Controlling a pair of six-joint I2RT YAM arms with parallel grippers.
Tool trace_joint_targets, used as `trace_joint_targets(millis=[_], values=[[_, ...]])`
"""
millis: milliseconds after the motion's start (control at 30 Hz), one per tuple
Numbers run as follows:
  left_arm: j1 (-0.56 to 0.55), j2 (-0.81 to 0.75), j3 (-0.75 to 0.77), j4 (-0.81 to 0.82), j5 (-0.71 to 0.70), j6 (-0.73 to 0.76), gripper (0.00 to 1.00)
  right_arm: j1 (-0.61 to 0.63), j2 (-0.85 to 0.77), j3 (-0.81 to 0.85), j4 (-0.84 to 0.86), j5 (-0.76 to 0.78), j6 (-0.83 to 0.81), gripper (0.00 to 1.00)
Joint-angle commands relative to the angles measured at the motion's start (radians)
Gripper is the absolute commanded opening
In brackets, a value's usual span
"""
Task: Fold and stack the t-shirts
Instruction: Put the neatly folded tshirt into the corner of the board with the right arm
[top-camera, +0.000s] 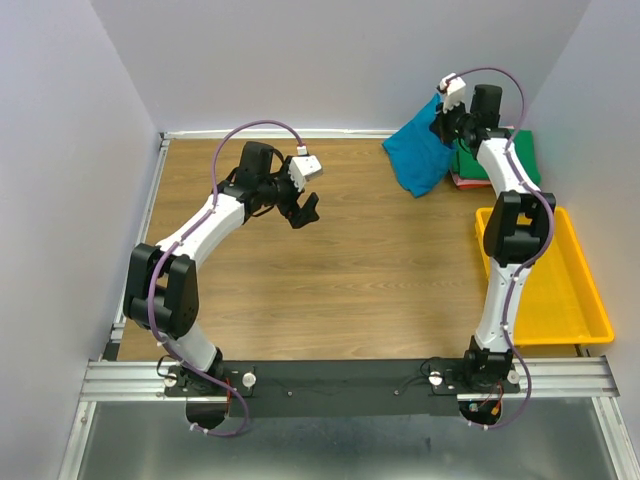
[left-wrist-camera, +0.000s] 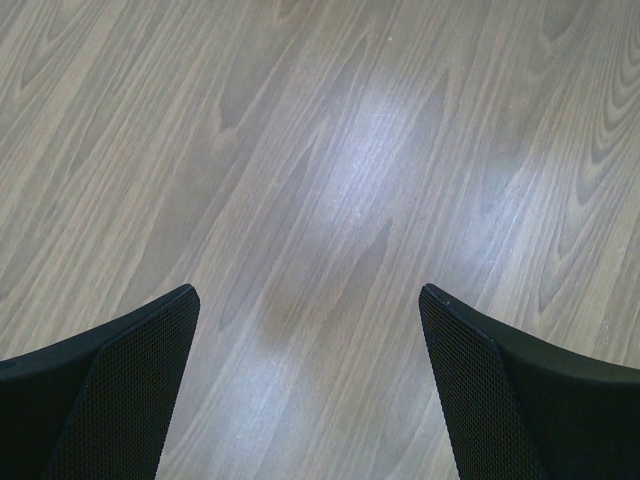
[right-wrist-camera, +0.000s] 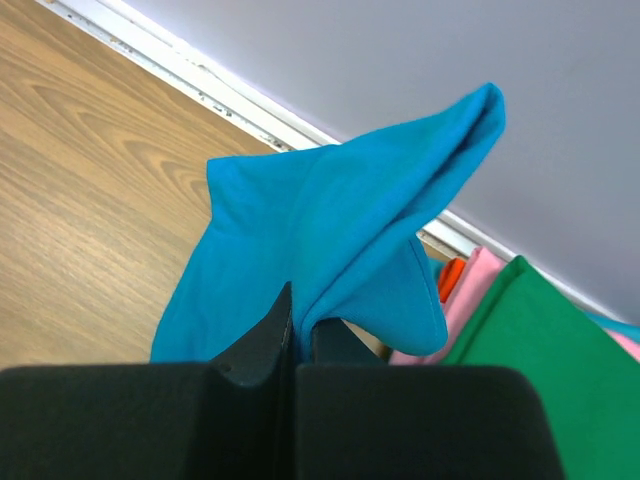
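We are holding the teal t-shirt (top-camera: 418, 155) up near the back wall (top-camera: 330, 60).
Our right gripper (right-wrist-camera: 300, 325) is pinching its fold tight, just beside the green t-shirt (top-camera: 525, 150) and the yellow tray (top-camera: 590, 310); our left gripper (top-camera: 303, 210) is hanging wide open and holding nothing over the table (top-camera: 340, 290), well apart.

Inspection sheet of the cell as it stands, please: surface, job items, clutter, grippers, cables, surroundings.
Surface: wood-grain table, bare wood below the left gripper.
Job's things: teal-blue t-shirt lifted at the far right corner; green t-shirt on a pile there, pink t-shirt edge showing beside it.
Clutter: yellow tray at the right edge.
Grippers: left gripper open, holding nothing; right gripper shut on the teal-blue t-shirt.
Cables: purple cable looped along each arm.
Surroundings: grey walls on three sides; metal rail at the near edge.
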Motion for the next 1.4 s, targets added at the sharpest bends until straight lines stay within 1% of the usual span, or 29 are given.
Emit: trace_joint_targets(millis=[0, 300, 833, 1367], values=[[0.004, 0.0, -0.007, 0.01, 0.046, -0.013, 0.98, -0.008, -0.077, 0.036, -0.025, 0.028, -0.054, 0.01], [0.004, -0.002, -0.008, 0.016, 0.043, -0.01, 0.98, -0.015, -0.097, 0.108, -0.044, 0.044, -0.016, 0.01], [0.005, -0.017, -0.019, 0.014, 0.044, 0.0, 0.99, -0.019, -0.136, 0.174, -0.082, 0.058, 0.004, 0.0], [0.004, 0.006, -0.008, 0.005, 0.052, 0.0, 0.99, -0.067, -0.165, 0.174, -0.114, 0.048, 0.002, 0.01]])
